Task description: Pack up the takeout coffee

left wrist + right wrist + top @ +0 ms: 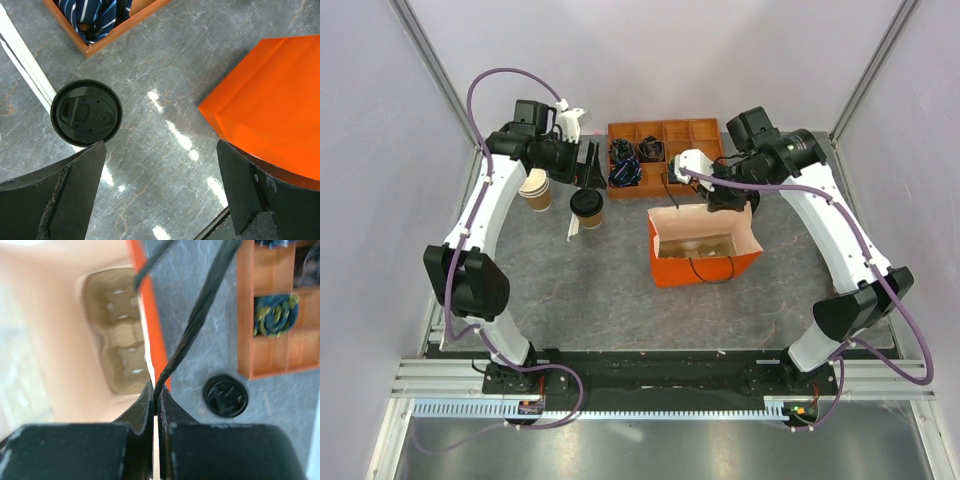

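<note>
From above, the takeout coffee, a brown paper cup under a black lid, stands upright on the grey worktop toward the far-left corner. It is just off the near-left corner of the orange wooden tray, which sits at the middle of the far edge. A stack of lidless paper cups stands beside the coffee on the left-edge side, and a white strip lies by its base. The left gripper hangs just to the far side of the cup, holding nothing. An open orange paper bag stands mid-worktop, a little toward the right edge, with the right gripper at its far rim

In the left wrist view, the fingers are spread wide with only bare worktop between them. The lidded cup sits by the tip of one finger, outside the gap, and the bag's orange side is by the other finger. A tray corner holds blue striped cloth

In the right wrist view, the fingers are pressed together on the bag's black cord handle; whether the paper rim is pinched too cannot be told. A cardboard cup carrier lies on the bag's bottom. Another black lid shows outside the bag, on the worktop near the tray, where one compartment holds rolled blue-green cloth
</note>
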Tool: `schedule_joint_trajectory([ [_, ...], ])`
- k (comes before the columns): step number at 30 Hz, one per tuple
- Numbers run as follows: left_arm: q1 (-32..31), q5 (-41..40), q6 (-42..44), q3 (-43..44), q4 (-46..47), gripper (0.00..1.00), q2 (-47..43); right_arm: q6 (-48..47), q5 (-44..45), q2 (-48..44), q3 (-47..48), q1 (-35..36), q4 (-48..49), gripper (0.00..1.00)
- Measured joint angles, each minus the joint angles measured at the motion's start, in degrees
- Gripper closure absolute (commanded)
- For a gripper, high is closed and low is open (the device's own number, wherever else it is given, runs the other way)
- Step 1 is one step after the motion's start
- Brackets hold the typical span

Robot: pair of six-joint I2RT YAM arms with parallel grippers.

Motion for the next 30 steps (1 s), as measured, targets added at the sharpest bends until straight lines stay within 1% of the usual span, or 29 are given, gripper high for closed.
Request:
schedule_joint_trajectory([
  [3,0.00,-1.14,1.01,0.39,-0.04,0.05,0.74,5.46,2.69,-0.37,-0.09,-0.02,0.24,1.00],
  [7,0.00,-4.11,3.61,1.66,0.02,0.06,3.02,14.80,6.82,-3.28,-4.28,-0.04,5.14,1.00],
  [10,-0.04,-7.02,5.27,2.34,0.07,0.04,5.16,21.09,9.60,-6.47,-8.35,0.02,9.20,1.00],
  [11,-0.07,-7.78,5.64,2.34,0.02,0.01,5.77,22.93,10.58,-7.48,-9.38,0.13,10.54,1.00],
  [12,-0.09,-8.85,6.16,2.34,-0.04,0.00,6.43,24.61,11.45,-8.35,-10.10,0.31,11.69,1.00],
  [14,-0.09,-10.75,6.99,2.34,-0.04,0.00,7.56,27.36,12.83,-9.94,-11.06,0.94,14.29,1.00],
  [20,-0.22,-13.75,8.46,1.38,0.55,0.00,9.05,30.51,15.45,-15.45,-15.52,5.40,19.96,1.00],
  [23,-0.44,-14.38,9.35,0.44,1.51,0.02,9.49,31.06,17.00,-18.10,-18.58,8.22,22.14,1.00],
  [30,-1.38,-15.17,11.50,-3.13,3.82,0.05,9.62,33.29,19.67,-19.34,-22.14,11.82,24.85,1.00],
])
